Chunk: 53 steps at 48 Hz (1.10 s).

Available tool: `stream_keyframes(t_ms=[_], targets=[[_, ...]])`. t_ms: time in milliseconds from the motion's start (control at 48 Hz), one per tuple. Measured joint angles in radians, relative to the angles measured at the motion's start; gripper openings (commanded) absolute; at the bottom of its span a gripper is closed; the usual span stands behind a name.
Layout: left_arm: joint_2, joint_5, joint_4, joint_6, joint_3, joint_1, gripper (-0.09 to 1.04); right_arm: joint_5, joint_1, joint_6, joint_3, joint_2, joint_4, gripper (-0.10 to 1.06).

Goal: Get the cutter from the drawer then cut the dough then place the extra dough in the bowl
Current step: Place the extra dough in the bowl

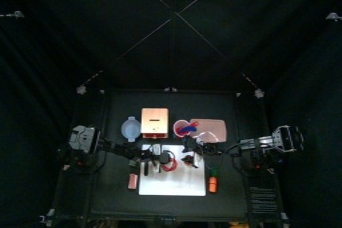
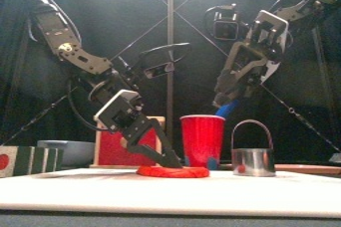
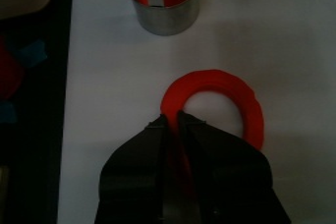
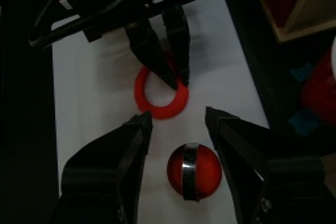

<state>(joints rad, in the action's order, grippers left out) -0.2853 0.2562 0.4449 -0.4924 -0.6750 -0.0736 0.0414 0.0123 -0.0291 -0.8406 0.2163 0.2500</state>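
Note:
A red dough ring (image 3: 226,98) lies on the white cutting board (image 3: 112,90). My left gripper (image 3: 175,123) is down at the board and shut on the ring's near side; the front view shows the left gripper (image 2: 163,153) over the dough ring (image 2: 173,171). The metal cutter (image 2: 252,157) stands upright on the board to the right, with red dough inside the cutter (image 4: 194,167). My right gripper (image 2: 244,80) hangs open high above the cutter and holds nothing. The blue-grey bowl (image 1: 130,127) sits at the back left.
A red cup (image 2: 202,139) holding a blue knife (image 2: 229,105) stands behind the dough. The wooden box (image 1: 154,122) with its red drawer front (image 2: 127,143) is behind my left gripper. A pink tray (image 1: 210,128) lies at the back right.

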Motion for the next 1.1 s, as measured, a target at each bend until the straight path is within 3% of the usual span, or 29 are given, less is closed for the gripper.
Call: stream_keyframes(t_ms=[312, 646, 875, 1104], targets=[[0.195, 0.092, -0.008, -0.002, -0.038, 0.034, 0.57, 0.002, 0.015, 0.000, -0.002, 0.011, -0.002, 0.83], [0.486, 0.026, -0.015, -0.018, -0.100, 0.229, 0.57, 0.000, 0.081, 0.003, 0.000, 0.037, -0.025, 0.83], [0.676, -0.074, -0.018, -0.031, -0.193, 0.365, 0.57, -0.046, 0.091, 0.006, 0.000, 0.035, -0.097, 0.83], [0.845, -0.040, 0.017, -0.028, -0.351, 0.446, 0.57, -0.198, 0.091, 0.005, -0.002, 0.037, -0.195, 0.83]])
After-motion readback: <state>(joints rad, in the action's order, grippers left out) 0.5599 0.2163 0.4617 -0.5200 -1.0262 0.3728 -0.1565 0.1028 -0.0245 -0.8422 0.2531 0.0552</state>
